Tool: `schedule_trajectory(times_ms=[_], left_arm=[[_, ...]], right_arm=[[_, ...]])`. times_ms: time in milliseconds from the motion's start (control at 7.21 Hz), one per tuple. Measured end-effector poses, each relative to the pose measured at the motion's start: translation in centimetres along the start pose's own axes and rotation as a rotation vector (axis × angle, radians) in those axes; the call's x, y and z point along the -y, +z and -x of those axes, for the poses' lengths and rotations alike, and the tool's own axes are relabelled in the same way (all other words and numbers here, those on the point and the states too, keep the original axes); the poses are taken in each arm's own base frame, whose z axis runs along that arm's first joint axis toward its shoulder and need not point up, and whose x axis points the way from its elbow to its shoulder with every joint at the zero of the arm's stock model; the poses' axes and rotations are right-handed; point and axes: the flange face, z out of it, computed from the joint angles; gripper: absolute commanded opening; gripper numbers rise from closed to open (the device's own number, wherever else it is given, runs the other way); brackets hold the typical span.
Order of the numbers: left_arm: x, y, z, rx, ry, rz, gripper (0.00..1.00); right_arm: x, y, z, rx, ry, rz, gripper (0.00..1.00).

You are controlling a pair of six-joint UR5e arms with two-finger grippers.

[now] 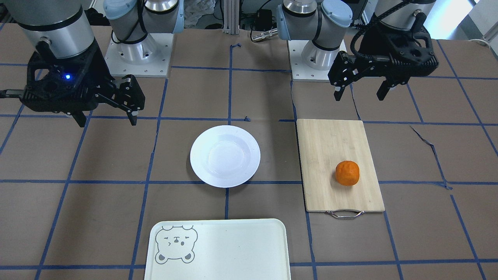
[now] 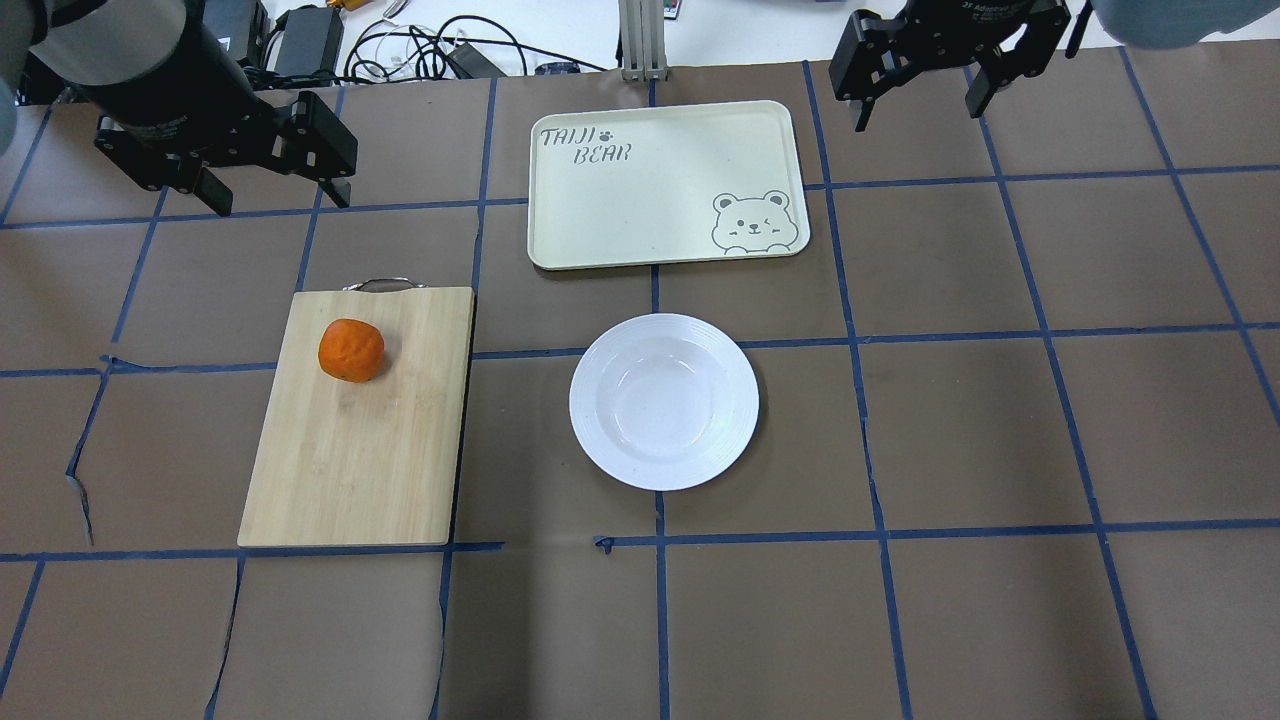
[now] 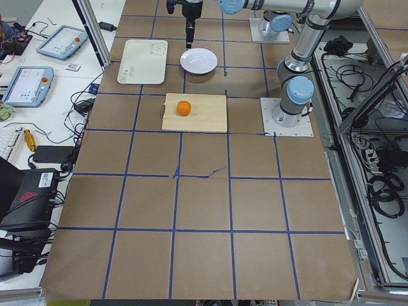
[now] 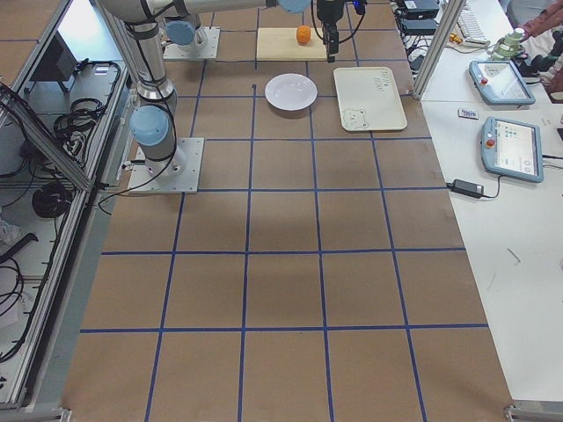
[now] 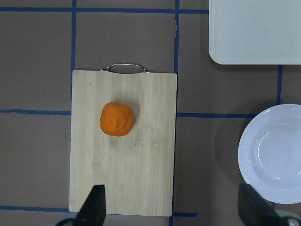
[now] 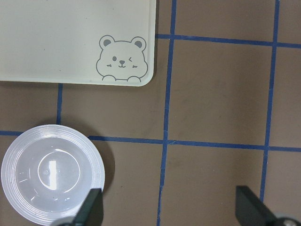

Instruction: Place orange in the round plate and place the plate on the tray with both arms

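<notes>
The orange (image 2: 351,350) (image 1: 347,173) (image 5: 117,119) lies on a bamboo cutting board (image 2: 370,450) on the robot's left side. An empty white round plate (image 2: 663,400) (image 1: 225,155) (image 6: 51,181) sits mid-table. Beyond it lies the cream tray (image 2: 660,185) (image 1: 229,249) (image 6: 70,37), bear face in one corner. My left gripper (image 2: 280,200) (image 1: 359,96) (image 5: 174,207) hangs open and empty, high up over the board. My right gripper (image 2: 917,112) (image 1: 108,121) (image 6: 170,207) hangs open and empty, off to the tray's right, with a blue light on it.
The board's metal handle (image 2: 380,284) points toward the far table edge. Both arm bases (image 1: 138,50) (image 1: 317,54) stand at the robot's side. Cables and power bricks (image 2: 400,45) lie past the far edge. Brown paper with blue tape lines covers the table.
</notes>
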Motion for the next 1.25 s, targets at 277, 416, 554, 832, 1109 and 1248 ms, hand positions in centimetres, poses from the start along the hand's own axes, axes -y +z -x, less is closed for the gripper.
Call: schedule_trajectory(times_ms=[277,416,554,832,1109,1248], left_arm=[[0.00,0.00,0.00,0.000,0.000,0.000,1.00],[0.01,0.01,-0.01,-0.001,0.000,0.000,1.00],[0.04,0.04,-0.03,-0.003,0.000,0.000,1.00],[-0.05,0.20,-0.03,-0.003,0.000,0.011,1.00],[-0.42,0.46,0.11,0.001,-0.003,0.044,1.00],[-0.43,0.86,0.45,0.003,-0.012,0.062,1.00]], right_arm=[[0.05,0.18,-0.26,-0.005,-0.001,-0.001,1.00],[0.00,0.25,-0.26,-0.002,0.000,0.001,1.00],[-0.05,0.33,-0.23,0.002,0.002,0.004,1.00],[-0.08,0.44,-0.28,0.003,0.005,0.008,1.00],[-0.28,0.43,-0.46,-0.001,-0.001,0.021,1.00],[-0.36,0.38,-0.46,-0.002,-0.009,0.024,1.00]])
